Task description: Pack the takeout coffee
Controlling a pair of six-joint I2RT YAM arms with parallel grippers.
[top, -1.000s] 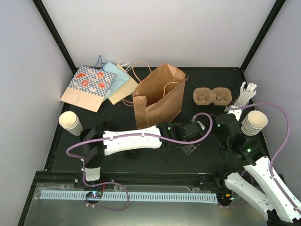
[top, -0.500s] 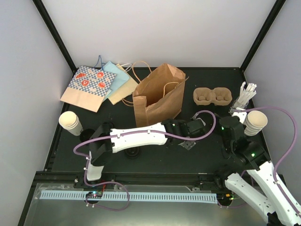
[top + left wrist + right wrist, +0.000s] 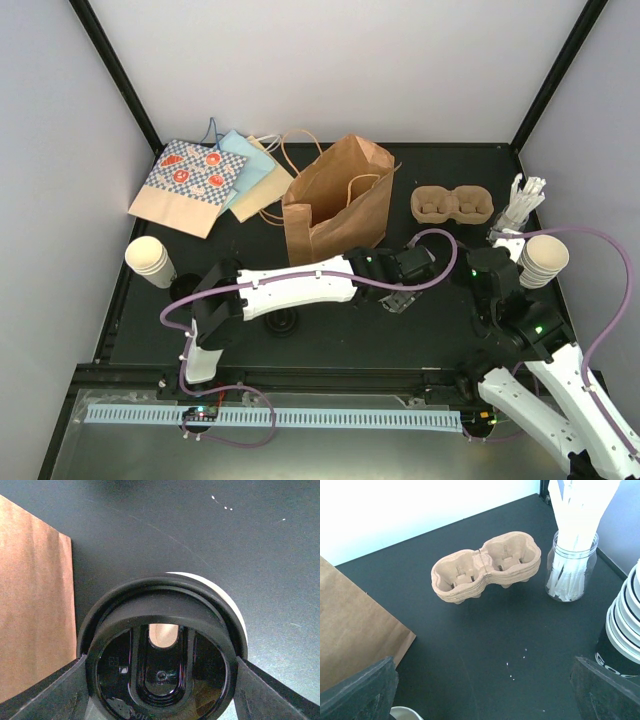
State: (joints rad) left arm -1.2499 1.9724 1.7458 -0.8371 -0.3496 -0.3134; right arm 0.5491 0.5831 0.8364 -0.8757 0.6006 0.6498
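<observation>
My left gripper [image 3: 160, 680] is shut on a round black lid [image 3: 160, 630], one finger on each side of its rim. The lid sits over a cream paper cup [image 3: 220, 592]; only the cup's far rim shows, and I cannot tell whether they touch. In the top view this gripper [image 3: 400, 290] is just in front of the brown bag. My right gripper [image 3: 485, 690] is open and empty over bare table, facing the tan pulp carrier [image 3: 485, 567], which lies with both hollows empty. In the top view the right gripper [image 3: 475, 265] is in front of the carrier [image 3: 452, 205].
The brown paper bag [image 3: 335, 205] stands open at the middle back. Stacks of cream cups stand at left [image 3: 150, 260] and right [image 3: 540, 258]. A glass jar of white stirrers [image 3: 572, 570] stands right of the carrier. Flat paper bags [image 3: 200, 180] lie at the back left.
My left gripper has carried the lid a little away from the near edge, toward the brown bag. The right arm shifted slightly at first and now holds still.
</observation>
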